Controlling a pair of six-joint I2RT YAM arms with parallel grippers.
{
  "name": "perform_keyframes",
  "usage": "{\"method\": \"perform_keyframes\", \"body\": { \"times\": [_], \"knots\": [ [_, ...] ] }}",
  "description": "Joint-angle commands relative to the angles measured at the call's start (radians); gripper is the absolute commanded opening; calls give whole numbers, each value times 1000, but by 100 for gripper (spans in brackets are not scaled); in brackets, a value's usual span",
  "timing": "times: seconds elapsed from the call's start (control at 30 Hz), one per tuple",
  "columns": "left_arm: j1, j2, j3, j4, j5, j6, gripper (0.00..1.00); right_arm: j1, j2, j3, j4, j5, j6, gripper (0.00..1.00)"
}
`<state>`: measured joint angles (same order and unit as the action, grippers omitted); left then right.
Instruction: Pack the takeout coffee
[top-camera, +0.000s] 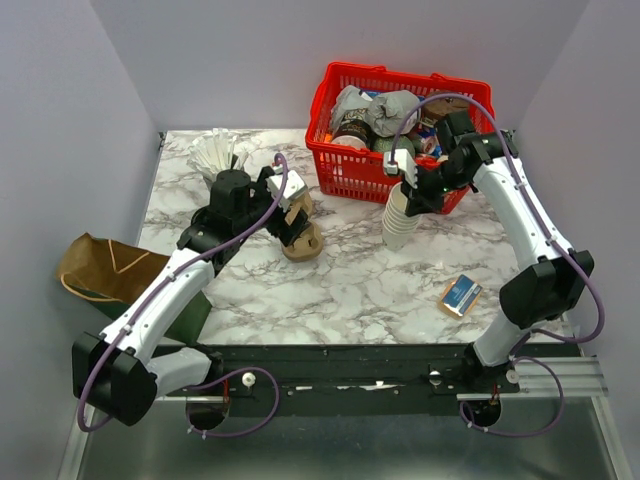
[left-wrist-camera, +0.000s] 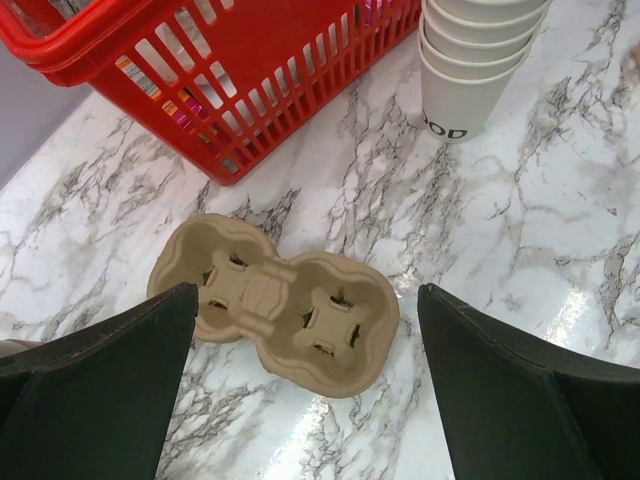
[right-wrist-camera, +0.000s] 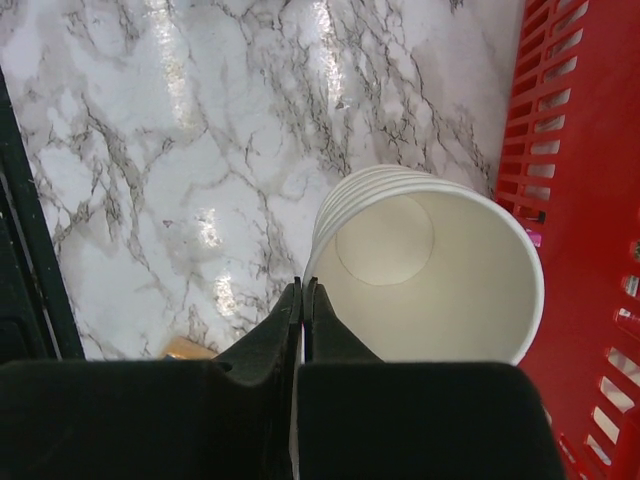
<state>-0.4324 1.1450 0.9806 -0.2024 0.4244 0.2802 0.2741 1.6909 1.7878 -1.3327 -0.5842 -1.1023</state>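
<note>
Right wrist view: the top cup (right-wrist-camera: 430, 270), white and empty, sits open-mouthed just ahead of the right gripper (right-wrist-camera: 302, 285). The two dark fingers are pressed together with the cup's near rim pinched between them, one finger inside the wall and one outside. The rims of the cups nested below show as thin rings on the far-left side of the mouth. The red basket (right-wrist-camera: 590, 200) stands close to the right of the fingers, beside the cup.

From above, the stack of paper cups (top-camera: 402, 222) stands upright on the marble table (top-camera: 350, 290) directly beneath that gripper (top-camera: 408, 190), with the basket (top-camera: 350, 170), full of assorted items, just behind it.

The left gripper (left-wrist-camera: 307, 295) hangs with its fingers spread wide apart and nothing between them. Straight below the gap lies a brown pulp cup carrier (left-wrist-camera: 275, 305) with two sockets, flat on the marble. Ahead and to its right is the stack (left-wrist-camera: 480, 60); ahead and to its left is the basket (left-wrist-camera: 250, 90).

A brown paper bag (top-camera: 95, 270) lies off the table's edge beside the left arm, and a small blue box (top-camera: 460, 295) lies near the right arm's base.
</note>
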Motion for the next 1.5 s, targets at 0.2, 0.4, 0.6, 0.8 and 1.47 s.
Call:
{"method": "perform_keyframes", "body": {
  "times": [0.2,0.4,0.6,0.8,1.47],
  "knots": [
    [-3,10,-25,55,42,-24,99,5,-85,-27,-20,52,47,1],
    [-3,12,-46,84,51,-47,99,5,-118,-28,15,89,56,1],
    [-2,18,-54,107,53,-62,99,5,-169,11,58,113,88,1],
    [-2,24,-34,116,45,-105,99,17,-165,208,4,83,122,1],
    [93,24,147,-101,-222,-361,99,422,-227,-253,211,86,-19,1]
  ]
}}
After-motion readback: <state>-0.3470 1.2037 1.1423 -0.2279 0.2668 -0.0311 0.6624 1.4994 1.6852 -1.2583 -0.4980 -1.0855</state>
